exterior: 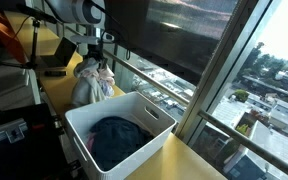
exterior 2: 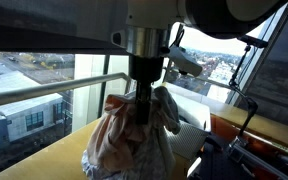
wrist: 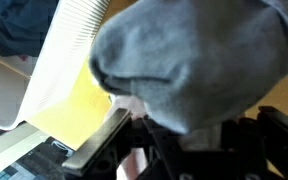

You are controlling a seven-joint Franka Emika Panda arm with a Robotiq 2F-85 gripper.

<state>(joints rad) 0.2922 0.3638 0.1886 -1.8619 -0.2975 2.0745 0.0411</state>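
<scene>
My gripper [exterior 2: 144,108] is opening on a bundle of cloth [exterior 2: 129,140], grey, white and pinkish, that hangs from it just above the yellow table [exterior 2: 44,160]. In an exterior view the bundle [exterior: 92,85] hangs beyond the far end of a white plastic basket [exterior: 149,108]. A dark blue garment [exterior: 119,135] lies inside the basket. In the wrist view the grey cloth [wrist: 194,60] fills most of the picture between the fingers [wrist: 174,140], and the basket's ribbed wall [wrist: 69,40] shows at the upper left.
Large windows with a metal rail [exterior: 184,95] run along the table's edge. A laptop [exterior: 54,60] and stands with cables sit at the table's far end. Dark equipment [exterior 2: 254,150] stands beside the arm.
</scene>
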